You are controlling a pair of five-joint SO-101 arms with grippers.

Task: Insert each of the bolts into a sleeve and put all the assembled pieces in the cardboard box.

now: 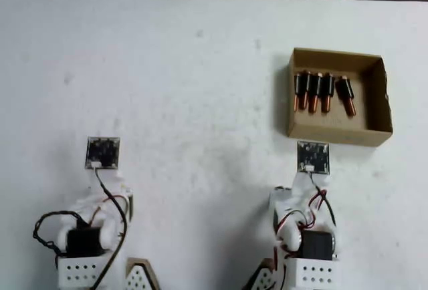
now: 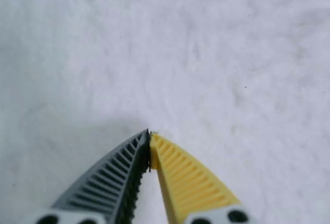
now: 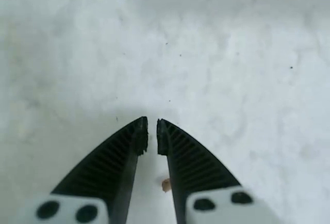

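Sleeved bolts (image 1: 324,93) lie in the cardboard box (image 1: 338,131), ahead of the closed right gripper (image 3: 152,133); left gripper (image 2: 149,135) closed too.

5 assembled pieces (image 1: 314,93), side by side, inside cardboard box (image 1: 334,133)

Both arms folded back at near side, well apart. Left arm (image 1: 93,226): left gripper (image 2: 149,136) fingers pressed together at tips. Right arm (image 1: 304,226): right gripper (image 3: 152,137) fingers drawn nearly together, thin slit between.
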